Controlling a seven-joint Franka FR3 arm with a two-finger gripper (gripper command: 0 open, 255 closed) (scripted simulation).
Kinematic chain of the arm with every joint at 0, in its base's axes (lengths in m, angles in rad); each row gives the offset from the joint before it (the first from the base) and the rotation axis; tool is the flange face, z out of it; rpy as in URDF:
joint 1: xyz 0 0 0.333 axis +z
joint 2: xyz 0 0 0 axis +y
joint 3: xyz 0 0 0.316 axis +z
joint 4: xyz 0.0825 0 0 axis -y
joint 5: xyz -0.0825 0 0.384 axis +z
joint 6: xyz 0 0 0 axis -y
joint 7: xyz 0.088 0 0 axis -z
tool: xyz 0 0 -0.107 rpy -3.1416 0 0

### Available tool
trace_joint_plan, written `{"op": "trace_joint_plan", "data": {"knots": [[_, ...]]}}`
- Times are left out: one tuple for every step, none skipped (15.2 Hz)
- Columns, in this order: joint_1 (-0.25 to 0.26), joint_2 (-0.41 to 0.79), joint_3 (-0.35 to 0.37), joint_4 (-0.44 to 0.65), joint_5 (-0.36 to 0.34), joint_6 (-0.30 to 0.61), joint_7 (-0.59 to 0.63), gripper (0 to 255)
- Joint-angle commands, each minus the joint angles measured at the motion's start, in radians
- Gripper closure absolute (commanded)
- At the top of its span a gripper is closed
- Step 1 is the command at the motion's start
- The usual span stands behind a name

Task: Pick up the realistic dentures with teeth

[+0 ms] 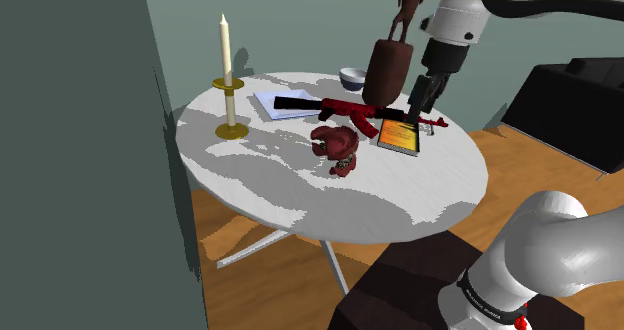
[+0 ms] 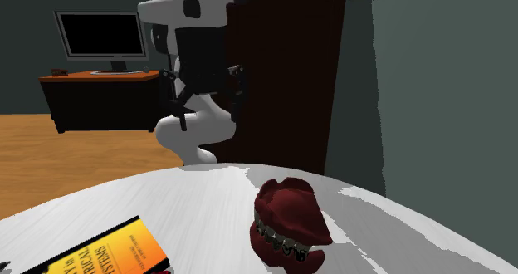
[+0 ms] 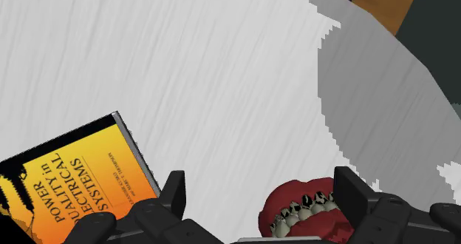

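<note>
The dentures [image 1: 337,148] are dark red gums with rows of greyish teeth, lying near the middle of the round white table [image 1: 400,203]. My black gripper [image 1: 414,110] hangs above the table, over an orange book [image 1: 398,136] to the shoulder view's right of the dentures. In the wrist view the gripper [image 3: 262,198] is open, its fingers [image 3: 174,194] standing wide apart. The dentures [image 3: 306,209] lie below between them, closer to one finger and untouched. The second exterior view has the dentures [image 2: 286,222] up close, with the gripper [image 2: 207,110] high behind them.
A red toy rifle [image 1: 365,113] lies across the table beside the book [image 3: 74,183]. Behind stand a brown bag [image 1: 388,66], a small bowl [image 1: 352,77] and a flat paper pad [image 1: 280,105]. A candle in a brass holder [image 1: 230,88] stands at the shoulder view's left.
</note>
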Motion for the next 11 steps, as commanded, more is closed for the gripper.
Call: {"op": "trace_joint_plan", "data": {"knots": [[0.000, 0.000, 0.000, 0.000, 0.000, 0.000, 0.000, 0], [0.005, 0.038, 0.018, 0.018, -0.007, 0.016, 0.005, 0], [0.010, 0.076, 0.035, 0.038, -0.015, 0.032, 0.011, 0], [0.014, 0.115, 0.052, 0.058, -0.023, 0.046, 0.017, 0], [0.017, 0.153, 0.070, 0.080, -0.033, 0.059, 0.023, 0], [0.020, 0.192, 0.087, 0.103, -0.044, 0.071, 0.030, 0], [0.023, 0.231, 0.104, 0.126, -0.056, 0.082, 0.038, 0], [0.026, 0.271, 0.122, 0.151, -0.069, 0.091, 0.046, 0], [0.028, 0.311, 0.139, 0.177, -0.084, 0.099, 0.055, 0], [0.030, 0.351, 0.156, 0.203, -0.100, 0.106, 0.065, 0], [0.033, 0.391, 0.173, 0.231, -0.117, 0.111, 0.075, 0]]}}
